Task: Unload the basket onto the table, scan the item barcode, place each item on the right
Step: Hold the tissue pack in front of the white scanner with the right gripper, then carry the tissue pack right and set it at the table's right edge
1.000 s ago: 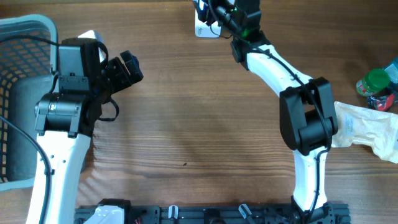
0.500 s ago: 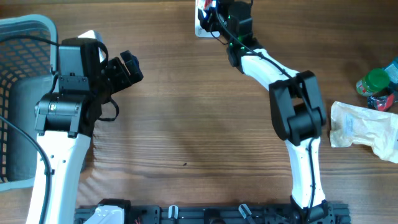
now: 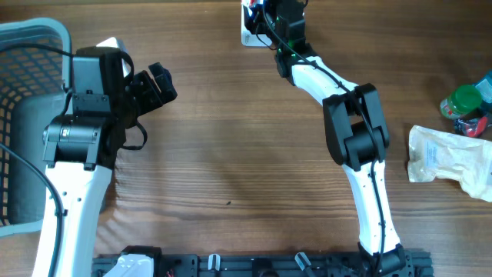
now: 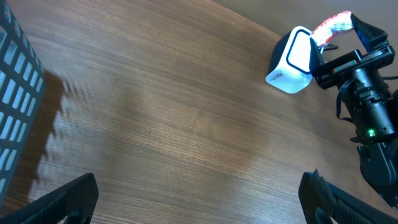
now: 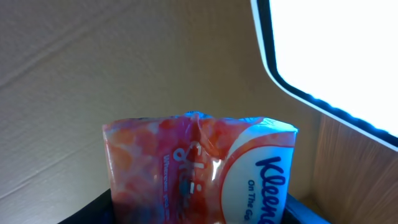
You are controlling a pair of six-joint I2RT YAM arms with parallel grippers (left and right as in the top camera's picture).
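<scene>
Tissue pack [image 5: 199,168] is pinched between the right fingers [image 4: 367,30], held up just beside the scanner [image 4: 291,61] at the far edge of the tabletop [image 3: 231,154]. Likely trouble: its barcode turned away from the scanner, so nothing reads. Its short side seems to span finger to finger, printed face toward the wrist. Left fingers [image 4: 68,202] are spread, idle.

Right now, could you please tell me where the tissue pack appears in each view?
Overhead: tissue pack at the top edge, centre, mostly hidden by the right gripper.
Left wrist: upper right, in that gripper.
Right wrist: bottom centre, filling the foreground.
Shared landmark: the white scanner beside it.
</scene>
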